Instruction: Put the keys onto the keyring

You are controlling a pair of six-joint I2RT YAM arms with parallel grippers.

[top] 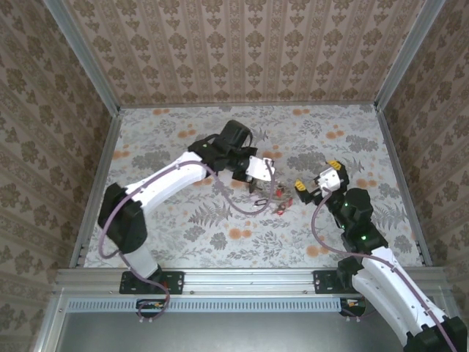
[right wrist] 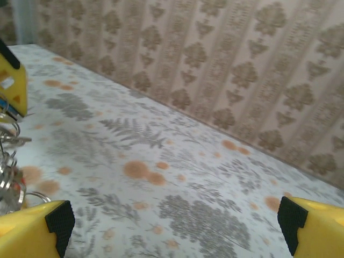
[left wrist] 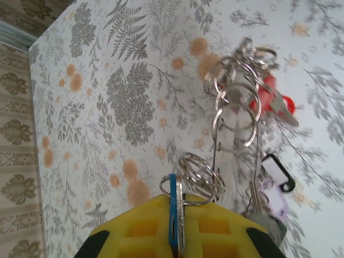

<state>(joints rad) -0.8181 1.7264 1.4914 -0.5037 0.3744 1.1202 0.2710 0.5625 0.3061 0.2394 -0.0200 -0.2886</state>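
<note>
Where the left arm reaches over the middle of the counter [top: 146,139], the left gripper [left wrist: 176,208] has its yellow fingers [left wrist: 140,228] pressed together on a thin blue-and-metal piece [left wrist: 173,204] seen edge-on, whether key or keyring I cannot tell, with a cluster of wire rings [left wrist: 200,180] just beside it. From there linked rings run to the keys [left wrist: 269,99], red heads and a black-framed tag [left wrist: 277,172] among them, bunched between the two grippers. To the right, the right gripper [top: 316,178] hovers near the bunch, its fingers [right wrist: 32,231] spread wide and apart from it.
</note>
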